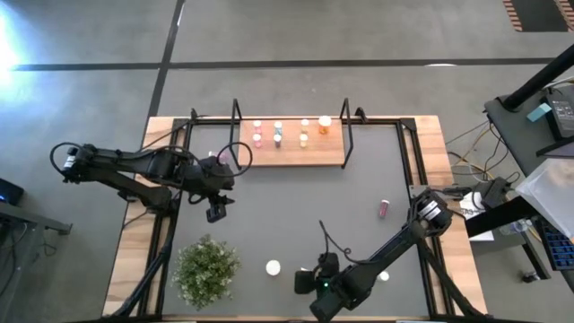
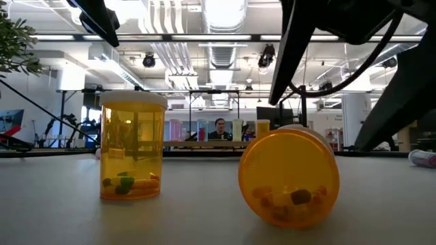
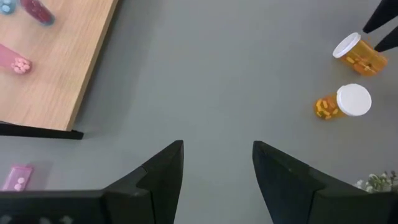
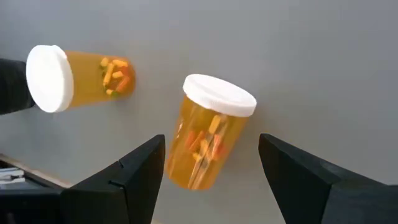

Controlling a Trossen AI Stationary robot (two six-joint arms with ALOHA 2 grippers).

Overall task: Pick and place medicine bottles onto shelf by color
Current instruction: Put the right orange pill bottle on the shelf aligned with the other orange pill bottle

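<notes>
Lying on its side on the dark grey table mat [image 1: 296, 211], one translucent orange medicine bottle with a white cap [image 2: 289, 178] has its long axis level with the surface, its round base facing the low camera. Beside it a second orange bottle with a white cap [image 2: 132, 147] stands upright, cap on top. Both sit near the front edge of the mat, close to the green bushy potted plant [image 1: 206, 269].

The right gripper [image 4: 211, 168] hovers over the tipped bottle with its dark fingers [image 4: 134, 177] spread wide on either side, gripping nothing; whether they touch it is unclear.

The left gripper [image 3: 217, 165] hangs above bare mat near the light wooden shelf with black wire end frames [image 1: 327, 152], jaws partly open and empty. Small pink, purple and orange bottles stand in rows on the shelf.
</notes>
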